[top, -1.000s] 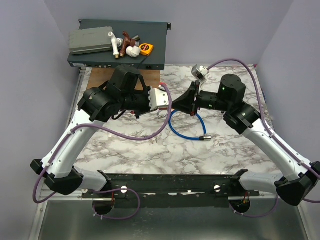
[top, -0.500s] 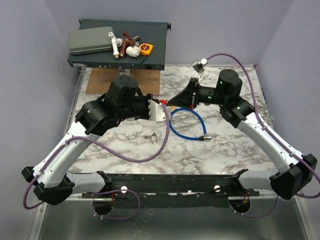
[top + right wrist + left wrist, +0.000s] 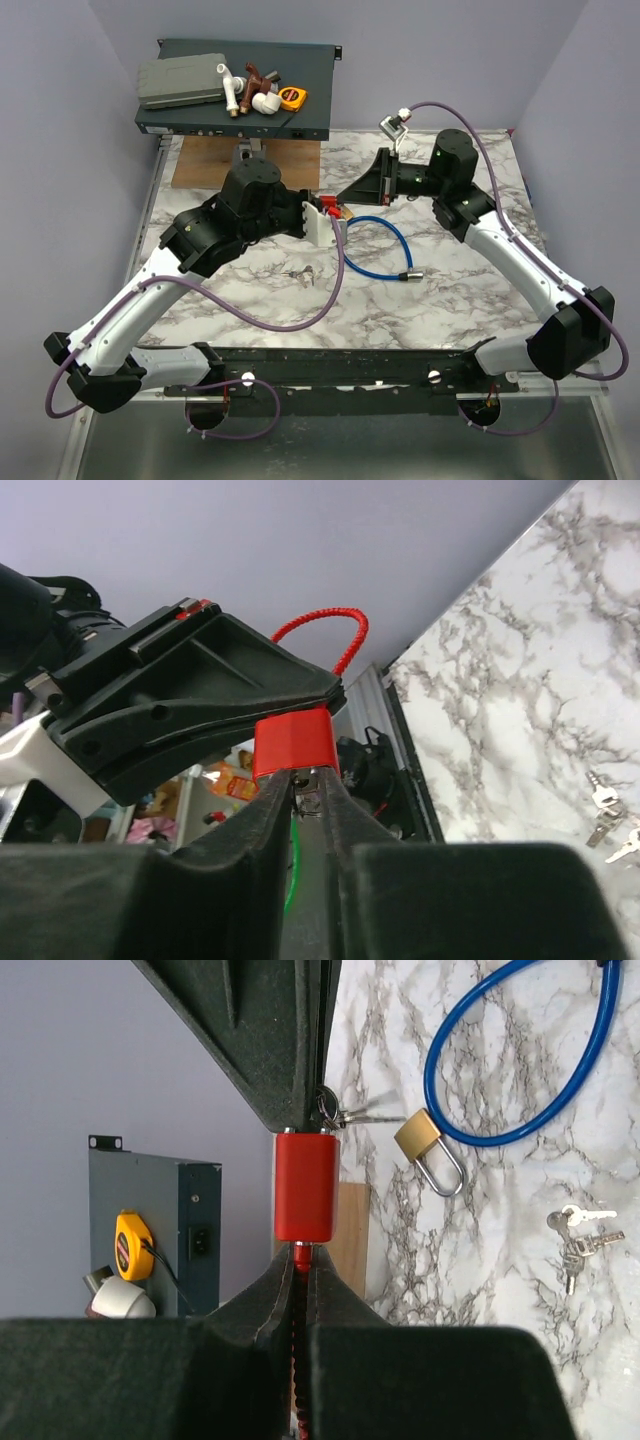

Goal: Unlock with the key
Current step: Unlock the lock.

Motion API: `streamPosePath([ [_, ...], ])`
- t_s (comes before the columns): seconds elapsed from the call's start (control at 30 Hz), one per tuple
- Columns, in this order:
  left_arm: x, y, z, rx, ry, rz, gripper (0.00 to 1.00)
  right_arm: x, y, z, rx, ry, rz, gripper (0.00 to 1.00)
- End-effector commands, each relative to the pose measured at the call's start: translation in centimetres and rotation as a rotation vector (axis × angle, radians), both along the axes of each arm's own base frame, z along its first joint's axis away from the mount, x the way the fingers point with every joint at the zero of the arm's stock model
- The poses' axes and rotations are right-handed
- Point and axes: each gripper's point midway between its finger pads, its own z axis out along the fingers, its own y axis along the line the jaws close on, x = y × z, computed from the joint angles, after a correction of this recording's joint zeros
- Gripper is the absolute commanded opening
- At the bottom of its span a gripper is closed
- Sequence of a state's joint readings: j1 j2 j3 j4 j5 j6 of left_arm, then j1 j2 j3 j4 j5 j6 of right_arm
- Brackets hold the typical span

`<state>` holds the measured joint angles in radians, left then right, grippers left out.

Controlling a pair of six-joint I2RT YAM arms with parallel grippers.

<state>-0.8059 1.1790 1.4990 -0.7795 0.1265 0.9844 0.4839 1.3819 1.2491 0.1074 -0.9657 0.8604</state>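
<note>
Marble worktop (image 3: 450, 300) below | left gripper (image 3: 303, 1270) clenched on red lock (image 3: 305, 1188) | right gripper (image 3: 308, 780) at key (image 3: 360, 1117), grip unclear | advice: turn key slowly, hold lock steady

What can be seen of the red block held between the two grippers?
The red block is a smooth rectangular body with rounded edges, plastic or painted by its look, held in the air above the marble table. A red braided cord leaves one end, loops back, and is pinched in the shut jaws of the left gripper. At the other end a small key ring meets it, at the tip of the right gripper.
</note>
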Motion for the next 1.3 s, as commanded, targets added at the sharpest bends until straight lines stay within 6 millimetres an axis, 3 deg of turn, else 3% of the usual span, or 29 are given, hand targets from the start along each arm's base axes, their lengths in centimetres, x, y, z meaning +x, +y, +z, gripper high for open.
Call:
streamPosePath([
  [0.0,-0.5,-0.9,2.4,-0.073,-0.065,-0.041,0.00,-0.7,-0.6,2.0,0.042,-0.043,0.042,0.26],
  [0.23,-1.2,-0.6,1.6,-0.056,0.011,-0.046,0.00,0.3,-1.9,3.4,0.045,-0.093,0.006,0.52],
  [0.37,-1.7,-0.3,1.4,-0.049,0.061,-0.053,0.00,0.9,-3.1,4.4,0.051,-0.142,-0.035,0.61],
  [0.6,-2.6,0.0,1.5,-0.073,0.217,-0.037,0.00,0.1,-3.8,6.9,0.084,-0.336,-0.022,0.65],
  [0.83,-5.4,-0.9,1.5,-0.086,0.560,-0.049,0.00,-1.9,-3.5,7.3,0.094,-0.642,0.005,0.72],
  [1.0,-7.4,-1.4,1.6,-0.067,0.718,-0.086,0.00,-2.8,-1.5,6.2,0.042,-0.724,0.082,0.79],
  [1.27,-7.4,-1.6,0.9,-0.049,0.803,-0.061,0.00,-3.9,-1.1,4.2,-0.071,-0.791,0.091,0.78],
])
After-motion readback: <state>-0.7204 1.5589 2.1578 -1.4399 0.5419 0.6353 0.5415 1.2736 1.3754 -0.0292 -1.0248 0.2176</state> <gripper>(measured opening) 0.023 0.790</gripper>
